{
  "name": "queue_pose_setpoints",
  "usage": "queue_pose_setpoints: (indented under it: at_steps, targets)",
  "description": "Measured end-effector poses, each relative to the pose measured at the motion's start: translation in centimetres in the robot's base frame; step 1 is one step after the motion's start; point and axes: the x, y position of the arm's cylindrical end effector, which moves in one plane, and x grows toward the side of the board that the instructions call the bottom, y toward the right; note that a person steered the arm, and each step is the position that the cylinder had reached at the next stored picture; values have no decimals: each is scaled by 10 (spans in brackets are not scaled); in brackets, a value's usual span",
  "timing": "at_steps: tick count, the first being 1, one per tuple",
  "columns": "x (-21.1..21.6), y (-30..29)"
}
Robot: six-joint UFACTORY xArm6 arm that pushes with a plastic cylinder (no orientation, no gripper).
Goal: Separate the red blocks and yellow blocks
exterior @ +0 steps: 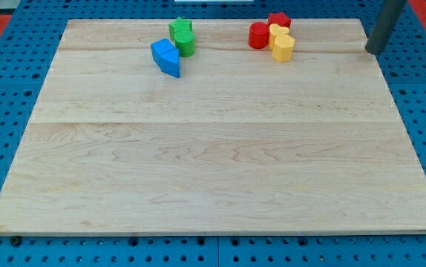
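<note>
My tip [374, 52] (no jaws, holding nothing) stands right of the cluster at the desk [220, 170] top: red cylinder [258, 35], red star [278, 20], yellow blocks [280, 43] touching. A broad sweep risks shoving all together.

Red [258, 35], yellow [283, 47], green [181, 30], blue [165, 57] blocks — pale wood board [213, 163].

Landmark: wooden board [213, 163] on pegboard table [5, 44]. All blocks sit along board's top edge. Left-of-centre cluster: blue block [166, 58] lowest and leftmost, green star block [181, 29] above it, green cylinder [185, 44] touching both. Right-of-centre cluster: red cylinder [258, 35] leftmost, red star block [278, 20] topmost, yellow block [277, 33] between them, yellow hexagon block [283, 47] lowest. Rod tip [374, 52] at board's top-right edge, well apart from blocks.
</note>
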Motion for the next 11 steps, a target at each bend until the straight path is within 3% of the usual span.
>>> queue_pose_setpoints:
  at_steps: [1,5,7,11]
  targets:
    - [-76,9]
    - [-84,-30]
    - [-77,-83]
    - [-54,-338]
